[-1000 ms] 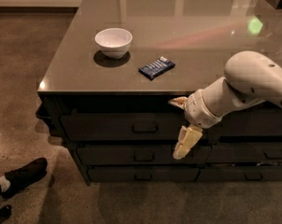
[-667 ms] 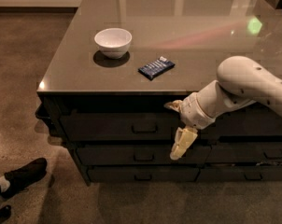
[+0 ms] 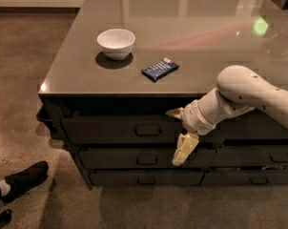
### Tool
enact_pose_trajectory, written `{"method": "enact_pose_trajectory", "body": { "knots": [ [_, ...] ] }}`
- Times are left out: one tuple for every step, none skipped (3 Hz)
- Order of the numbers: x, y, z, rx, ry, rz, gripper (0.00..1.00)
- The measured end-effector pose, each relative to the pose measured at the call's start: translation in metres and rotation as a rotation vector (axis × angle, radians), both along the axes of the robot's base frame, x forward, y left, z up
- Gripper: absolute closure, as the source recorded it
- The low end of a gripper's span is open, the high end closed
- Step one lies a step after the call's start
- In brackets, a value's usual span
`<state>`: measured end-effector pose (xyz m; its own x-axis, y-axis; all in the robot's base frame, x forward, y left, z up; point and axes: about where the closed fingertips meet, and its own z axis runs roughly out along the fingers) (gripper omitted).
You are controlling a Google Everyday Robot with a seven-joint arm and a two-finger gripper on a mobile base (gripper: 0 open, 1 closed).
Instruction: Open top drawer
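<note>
With the gripper (image 3: 179, 130) spread wide and empty before the top drawer (image 3: 106, 130), with its small handle (image 3: 148, 130) just left and ungrasped, risks closing short of that loop, pinching flat front and slipping off on the pull

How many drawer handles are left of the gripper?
3, stacked: on the top drawer, middle drawer and bottom drawer. The gripper hangs right of them; its arm may hide more.
</note>
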<state>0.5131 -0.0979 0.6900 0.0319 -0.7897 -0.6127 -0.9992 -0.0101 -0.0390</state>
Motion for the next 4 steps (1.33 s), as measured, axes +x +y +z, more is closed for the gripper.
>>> {"method": "enact_pose_trajectory", "body": {
  "knots": [
    [0.008, 0.0, -0.024, -0.015, -0.044, 0.003, 0.0],
    [0.017, 0.002, -0.046, -0.036, -0.064, 0.002, 0.0],
    [0.017, 0.003, -0.042, -0.036, -0.064, 0.002, 0.0],
    [0.018, 0.003, -0.043, -0.035, -0.041, 0.001, 0.0]
  ]
}}
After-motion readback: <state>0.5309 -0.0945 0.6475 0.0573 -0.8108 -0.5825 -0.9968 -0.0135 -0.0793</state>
